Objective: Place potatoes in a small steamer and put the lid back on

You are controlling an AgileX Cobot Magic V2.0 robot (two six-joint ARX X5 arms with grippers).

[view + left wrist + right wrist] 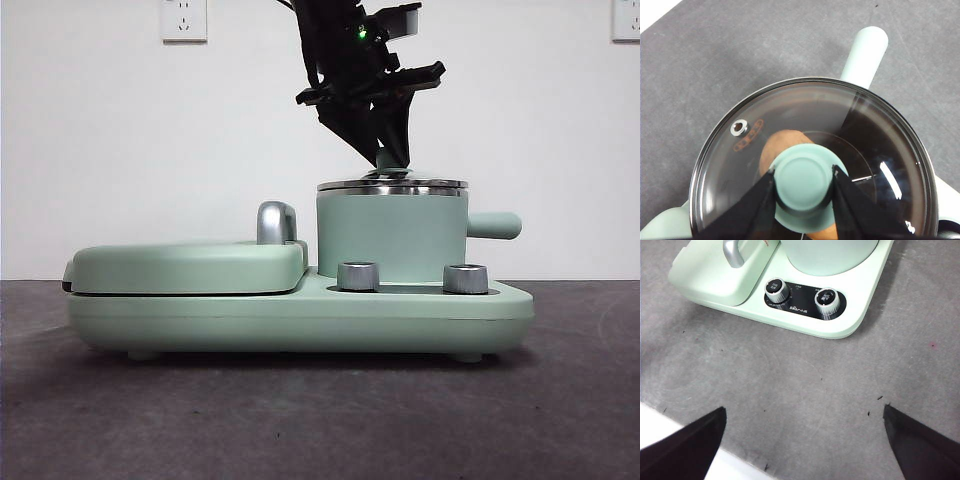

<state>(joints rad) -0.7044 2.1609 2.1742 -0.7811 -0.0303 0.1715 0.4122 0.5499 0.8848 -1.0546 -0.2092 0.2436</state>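
Observation:
The small steamer (390, 238) stands on the right half of a mint-green cooker base, its stubby handle (495, 225) pointing right. The lid (392, 185) lies flat on its steel rim. My left gripper (388, 160) comes down from above, shut on the lid's green knob (804, 177), with one black jaw pressed against each side. Through the lid's glass (865, 130) the orange-brown potato (782, 145) shows inside the pot, partly hidden by the knob. My right gripper (803, 410) hangs open over the bare table in front of the cooker, holding nothing.
The wide griddle cover (185, 265) with its chrome handle (275, 222) fills the base's left half. Two steel dials (358, 276) (465, 278) sit on the base (300, 320) in front of the pot. The dark grey table (805, 380) runs to a white edge near the right gripper.

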